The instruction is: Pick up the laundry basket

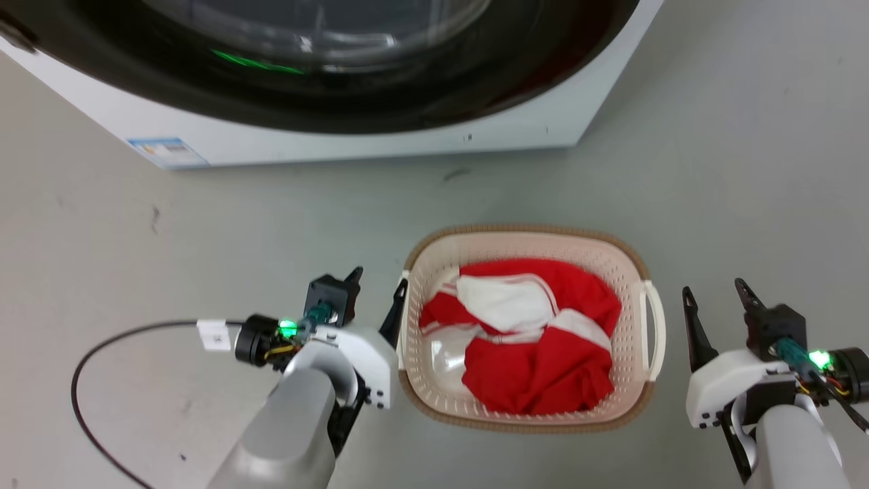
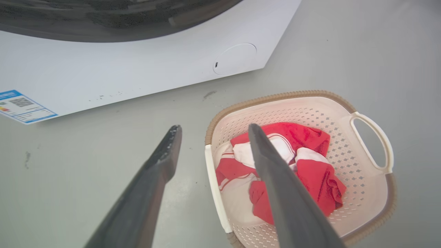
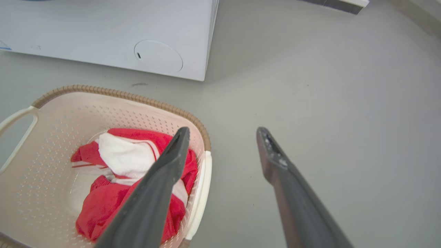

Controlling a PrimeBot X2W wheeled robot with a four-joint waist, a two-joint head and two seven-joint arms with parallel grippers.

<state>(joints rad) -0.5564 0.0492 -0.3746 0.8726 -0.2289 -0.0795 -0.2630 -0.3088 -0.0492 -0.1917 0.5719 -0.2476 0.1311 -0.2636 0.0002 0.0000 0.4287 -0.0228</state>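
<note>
The washer [image 1: 380,136] stands far. Nearer, the basket [image 1: 523,231] sits on the floor between the arms, holding red and white clothes [image 1: 536,339]. The left gripper [image 1: 379,280], spread open, seems to straddle the left handle [image 1: 404,319]. The right gripper [image 1: 713,288], also open, hangs just right of the basket. Nothing is gripped, so both the grasp and the lift are left.

Head view: looked steeply down from above the robot's side of the laundry basket [image 1: 523,229], mid-range, with the washing machine [image 1: 380,144] beyond it. Left wrist view: sat low and close off the basket's left, faced forward and across it. Right wrist view: mirrored that from the basket's right, equally close. Shared by all three: basket, machine's lower front, floor [image 1: 713,170].
</note>
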